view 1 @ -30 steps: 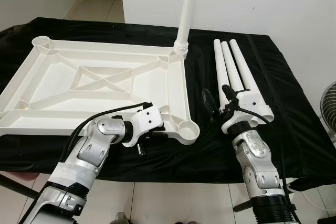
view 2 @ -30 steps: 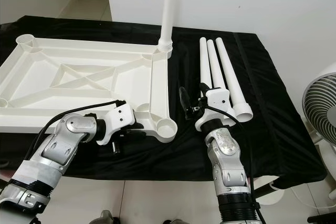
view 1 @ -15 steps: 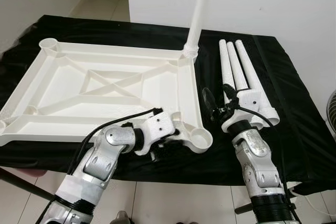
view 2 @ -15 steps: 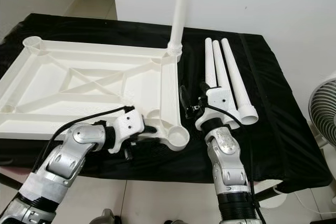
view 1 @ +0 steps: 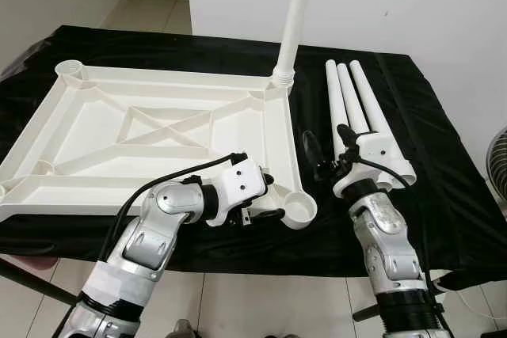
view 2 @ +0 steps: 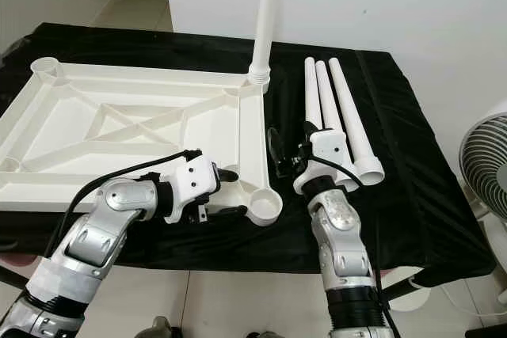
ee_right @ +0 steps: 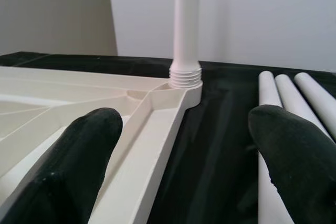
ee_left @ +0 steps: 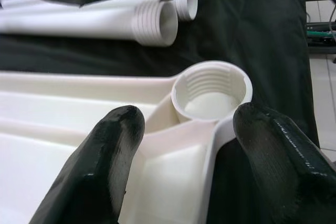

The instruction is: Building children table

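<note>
Tabletop (view 1: 158, 128) lies upside down on black cloth (view 1: 444, 180). Left gripper (view 1: 265, 195), fingers apart, straddles its near right corner socket (view 1: 297, 210). Right gripper (view 1: 325, 152), fingers apart, hovers beside three loose legs (view 1: 356, 112).

White tabletop (view 1: 269, 128), white legs (view 1: 358, 112), plain black cloth (view 1: 444, 180)

bare cloth (view 1: 313, 116) lane runs between tabletop (view 1: 273, 128) edge and loose legs (view 1: 352, 104).
</note>
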{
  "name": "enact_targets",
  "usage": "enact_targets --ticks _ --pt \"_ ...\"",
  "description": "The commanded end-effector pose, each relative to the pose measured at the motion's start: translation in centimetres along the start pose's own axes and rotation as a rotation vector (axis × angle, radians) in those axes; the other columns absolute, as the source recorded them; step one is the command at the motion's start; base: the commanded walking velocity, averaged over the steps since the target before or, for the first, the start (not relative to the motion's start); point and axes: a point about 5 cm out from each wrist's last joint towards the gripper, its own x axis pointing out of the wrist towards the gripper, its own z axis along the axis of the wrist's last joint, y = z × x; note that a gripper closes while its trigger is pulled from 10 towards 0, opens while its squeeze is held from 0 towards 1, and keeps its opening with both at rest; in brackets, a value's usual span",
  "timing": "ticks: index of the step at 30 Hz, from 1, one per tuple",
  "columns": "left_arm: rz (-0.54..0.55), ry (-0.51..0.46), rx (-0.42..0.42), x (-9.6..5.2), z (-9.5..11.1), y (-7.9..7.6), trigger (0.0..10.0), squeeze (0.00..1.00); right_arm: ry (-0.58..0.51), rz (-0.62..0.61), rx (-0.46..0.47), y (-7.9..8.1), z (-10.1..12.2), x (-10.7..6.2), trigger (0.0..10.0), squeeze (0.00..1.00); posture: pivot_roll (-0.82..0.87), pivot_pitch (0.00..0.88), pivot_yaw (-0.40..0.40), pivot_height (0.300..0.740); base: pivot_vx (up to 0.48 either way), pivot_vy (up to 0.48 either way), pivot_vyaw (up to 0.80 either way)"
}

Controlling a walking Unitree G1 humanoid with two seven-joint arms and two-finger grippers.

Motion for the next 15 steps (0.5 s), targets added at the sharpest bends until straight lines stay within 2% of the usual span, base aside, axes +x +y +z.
enact_targets --ticks 1,3,4,8,12,13,15 --pt "0.094 -0.019 0.031 0.2 0.5 0.4 10.0 0.0 0.015 -0.028 0.005 -0.4 -0.3 -0.1 10.0 1.0 0.11 0.088 -0.045 0.74 0.0 0.0 0.0" --pt "0.096 -0.023 0.031 0.1 0.6 0.4 10.0 0.0 0.015 -0.03 0.007 -0.5 -0.3 -0.1 10.0 1.0 0.11 0.088 -0.045 0.74 0.0 0.0 0.0" --pt "0.105 -0.03 0.023 0.2 0.7 0.3 10.0 0.0 0.026 -0.049 0.002 -0.6 -0.3 0.2 10.0 0.0 0.11 0.089 -0.048 0.74 0.0 0.0 0.0" --pt "0.105 -0.036 0.012 0.3 0.7 0.1 10.0 0.0 0.08 -0.11 0.018 -0.6 -0.5 1.1 10.0 0.0 0.11 0.089 -0.05 0.74 0.0 0.0 0.0" --pt "0.105 -0.041 0.01 0.4 0.8 0.0 10.0 0.0 0.108 -0.17 -0.003 -0.7 -0.5 1.8 10.0 0.0 0.11 0.089 -0.05 0.74 0.0 0.0 0.0" --pt "0.108 -0.042 0.01 0.5 0.7 0.0 10.0 0.0 0.121 -0.203 0.006 -0.6 -0.2 2.8 10.0 0.0 0.11 0.09 -0.049 0.74 0.0 0.0 0.0" --pt "0.108 -0.042 0.01 0.5 0.7 0.0 10.0 0.0 0.121 -0.203 0.006 -0.6 -0.2 2.8 10.0 0.0 0.11 0.09 -0.049 0.74 0.0 0.0 0.0"
